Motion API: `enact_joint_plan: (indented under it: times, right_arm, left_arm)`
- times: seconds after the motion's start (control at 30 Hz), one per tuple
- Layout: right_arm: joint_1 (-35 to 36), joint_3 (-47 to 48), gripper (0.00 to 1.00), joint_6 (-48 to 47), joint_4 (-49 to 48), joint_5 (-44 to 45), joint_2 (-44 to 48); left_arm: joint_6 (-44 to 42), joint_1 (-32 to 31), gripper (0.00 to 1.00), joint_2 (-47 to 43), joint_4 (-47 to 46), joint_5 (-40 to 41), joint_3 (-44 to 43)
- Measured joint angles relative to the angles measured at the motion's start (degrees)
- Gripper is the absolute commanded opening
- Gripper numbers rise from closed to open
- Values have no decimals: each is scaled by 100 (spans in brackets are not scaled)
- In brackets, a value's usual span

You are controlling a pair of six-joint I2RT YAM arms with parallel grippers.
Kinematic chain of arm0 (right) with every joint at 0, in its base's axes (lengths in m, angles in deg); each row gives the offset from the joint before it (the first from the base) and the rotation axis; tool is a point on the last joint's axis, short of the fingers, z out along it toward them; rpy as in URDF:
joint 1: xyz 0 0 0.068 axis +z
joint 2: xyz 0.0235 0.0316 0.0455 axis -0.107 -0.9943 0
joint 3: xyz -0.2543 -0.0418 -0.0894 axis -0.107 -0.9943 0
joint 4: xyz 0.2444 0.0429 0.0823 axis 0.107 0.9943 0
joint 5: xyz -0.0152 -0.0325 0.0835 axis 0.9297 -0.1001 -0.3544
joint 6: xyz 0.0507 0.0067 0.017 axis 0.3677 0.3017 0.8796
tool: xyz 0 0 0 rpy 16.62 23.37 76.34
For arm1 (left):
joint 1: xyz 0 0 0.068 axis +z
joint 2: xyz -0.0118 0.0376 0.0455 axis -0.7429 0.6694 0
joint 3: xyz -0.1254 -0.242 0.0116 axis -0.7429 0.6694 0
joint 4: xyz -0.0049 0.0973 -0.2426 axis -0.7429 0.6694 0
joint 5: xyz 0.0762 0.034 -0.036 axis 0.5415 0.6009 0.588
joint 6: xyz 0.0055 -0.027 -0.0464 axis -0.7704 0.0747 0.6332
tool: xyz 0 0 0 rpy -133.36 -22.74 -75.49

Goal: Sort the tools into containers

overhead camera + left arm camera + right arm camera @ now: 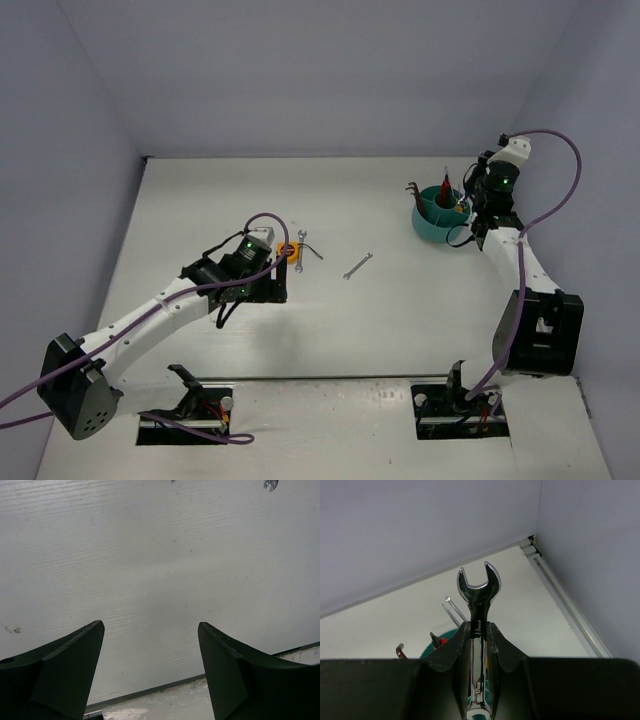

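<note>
Lowering the silver wrench [479, 587] cleanly is the job now. It is clamped in the right gripper [478, 630], open end poking past the fingertips, just at 3 o'clock of the teal cup [432, 225]. Centre it over a free compartment, clear of the red-handled tool [445, 190] inside, then release. The left gripper [150, 625] hangs spread apart over the surface [150, 555], holding nothing.
</note>
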Motion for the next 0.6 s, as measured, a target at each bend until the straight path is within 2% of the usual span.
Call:
enact_joint_plan:
  times: [0.27,0.6]
  right_arm:
    - [-243,-456,0,181,-698,-280,-212]
    - [-379,-774,0,417,-1498,-1092,-688]
  left_arm:
    - [-18,0,73,-124,0,-36,0]
    - [-38,0,73,-148,2,-121,0]
